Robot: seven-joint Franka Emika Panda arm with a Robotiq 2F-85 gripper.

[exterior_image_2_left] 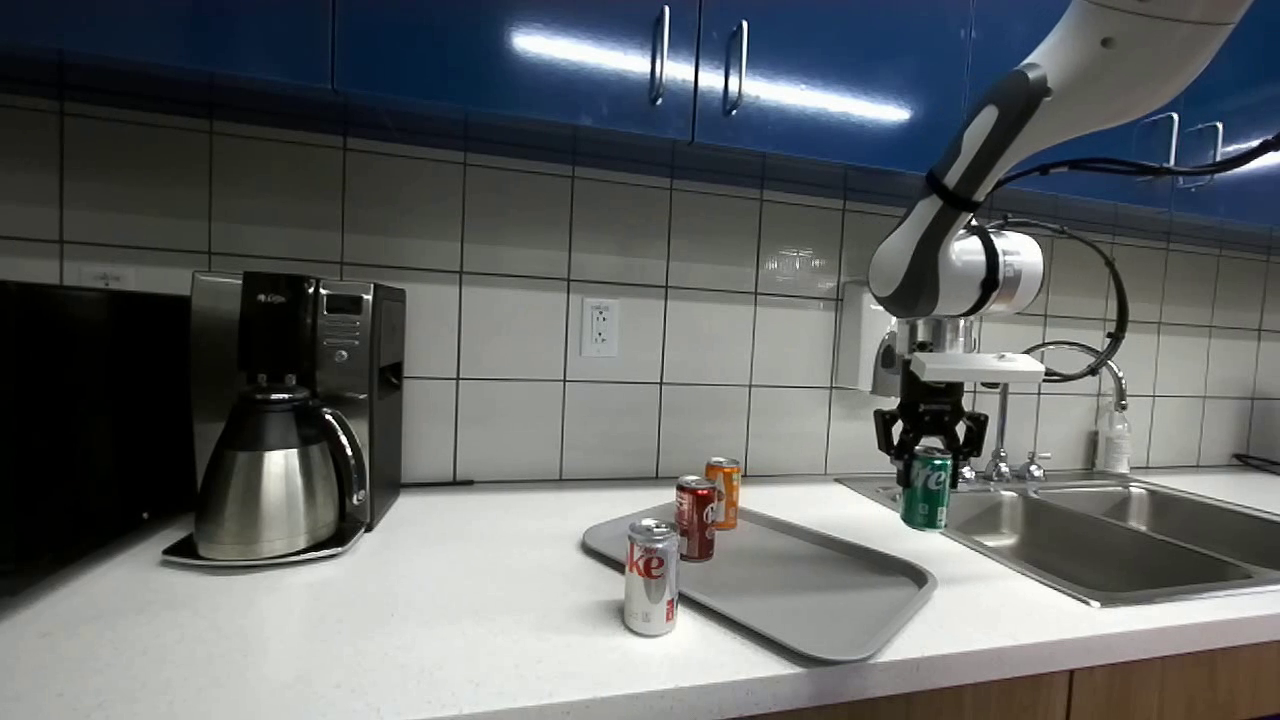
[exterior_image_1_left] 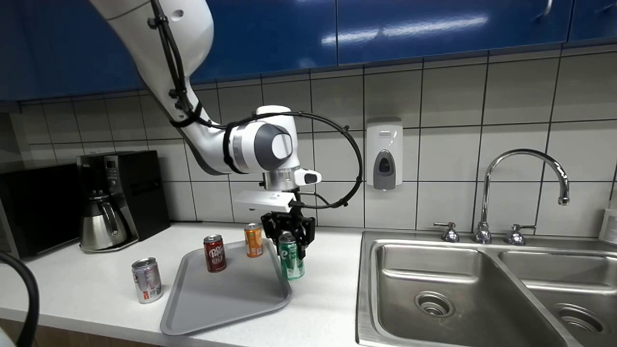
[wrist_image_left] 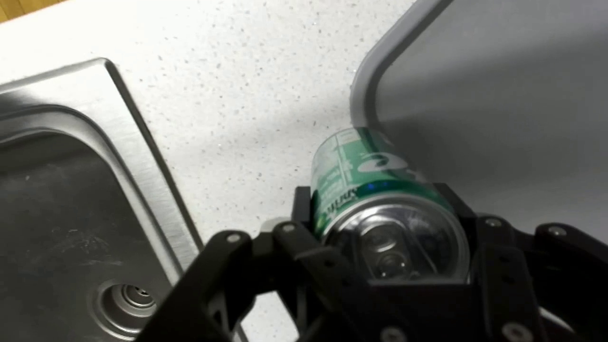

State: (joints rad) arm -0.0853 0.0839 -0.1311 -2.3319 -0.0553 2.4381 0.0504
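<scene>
My gripper [exterior_image_1_left: 290, 249] is shut on a green can [exterior_image_1_left: 291, 265], upright in both exterior views. The gripper [exterior_image_2_left: 928, 478] holds the can [exterior_image_2_left: 926, 505] by its upper part, apparently raised above the counter beside the tray's edge. In the wrist view the can [wrist_image_left: 361, 161] sits between the fingers [wrist_image_left: 376, 204], its silver lid facing the camera. The grey tray [exterior_image_1_left: 231, 299] carries a dark red can [exterior_image_1_left: 215, 253] and an orange can [exterior_image_1_left: 253, 240] towards its back. A silver can [exterior_image_1_left: 147, 280] stands on the counter outside the tray; it also shows here [exterior_image_2_left: 651, 577].
A steel double sink [exterior_image_1_left: 365, 289] with a tall faucet [exterior_image_1_left: 487, 193] lies on the gripper's sink side. A coffee maker [exterior_image_2_left: 285, 440] and a black microwave [exterior_image_1_left: 38, 207] stand at the other end. A soap dispenser [exterior_image_1_left: 384, 154] hangs on the tiled wall below blue cabinets [exterior_image_1_left: 270, 38].
</scene>
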